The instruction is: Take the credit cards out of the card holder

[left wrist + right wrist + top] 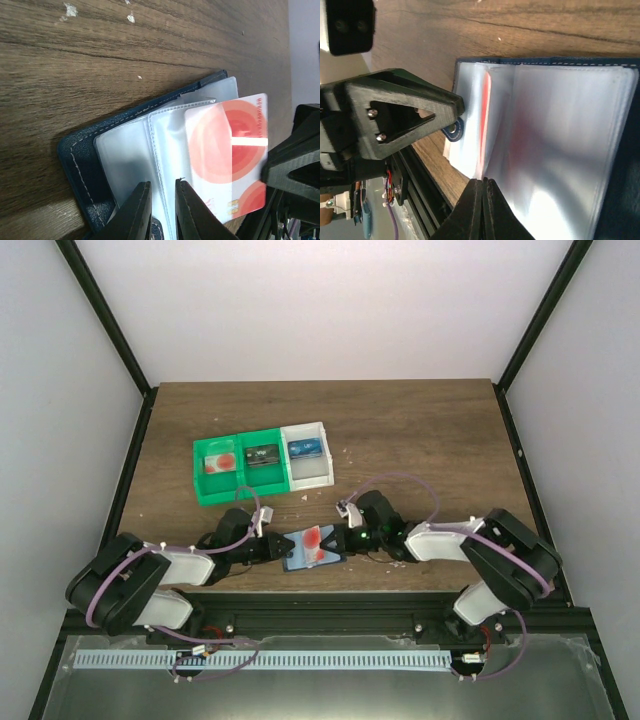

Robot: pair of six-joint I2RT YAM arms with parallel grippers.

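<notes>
The blue card holder lies open near the table's front edge, between my two grippers. A red-and-white credit card sticks partly out of its clear pocket and also shows in the left wrist view. My left gripper is slightly open by a clear pocket leaf at the holder's near end. My right gripper is shut on the card's edge. Three other cards lie in the tray: a red-spot one, a dark one and a blue one.
The green-and-white three-compartment tray stands behind the holder, mid-table. The black frame rail runs close in front of the holder's near side. A finger of the left gripper sits close to the holder's snap tab.
</notes>
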